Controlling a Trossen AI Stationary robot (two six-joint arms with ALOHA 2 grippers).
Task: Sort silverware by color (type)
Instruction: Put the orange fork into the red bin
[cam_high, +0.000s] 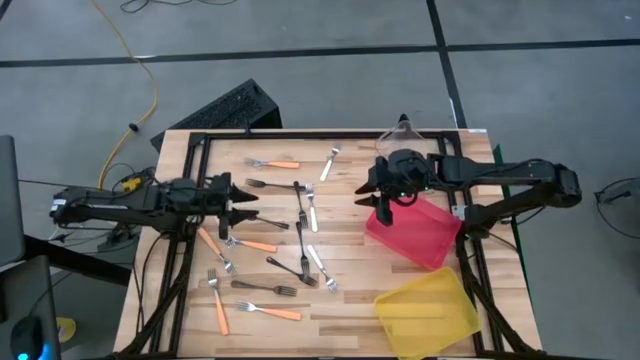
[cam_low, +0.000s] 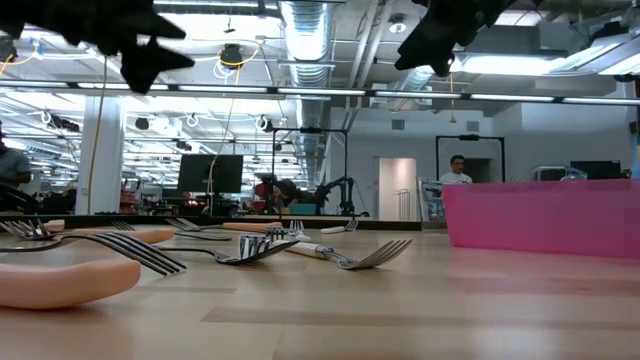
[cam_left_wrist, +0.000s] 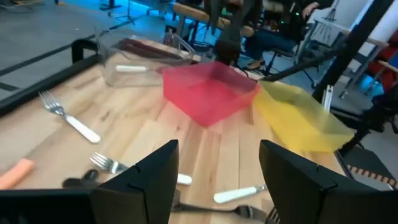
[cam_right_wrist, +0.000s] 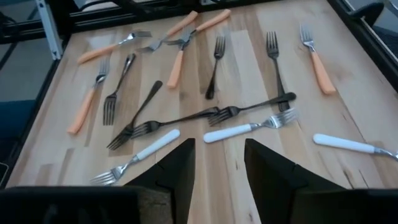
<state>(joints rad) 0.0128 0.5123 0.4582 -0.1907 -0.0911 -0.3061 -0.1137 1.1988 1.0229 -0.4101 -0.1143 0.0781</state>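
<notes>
Here, at lower centre of your low view, slim forks (cam_low: 250, 250) lie scattered on the smooth wooden table (cam_low: 400, 310). Above, the left gripper (cam_high: 243, 208) hangs open and empty; farther right, the right gripper (cam_high: 384, 203), likewise parted, hovers over the glossy red bin's (cam_high: 420, 235) edge.

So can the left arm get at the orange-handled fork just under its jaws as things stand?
Probably yes. The left gripper hangs above the table with jaws apart and empty, and the orange-handled fork lies flat just beside it. A neighbouring orange fork crowds it, but nothing covers it.
</notes>
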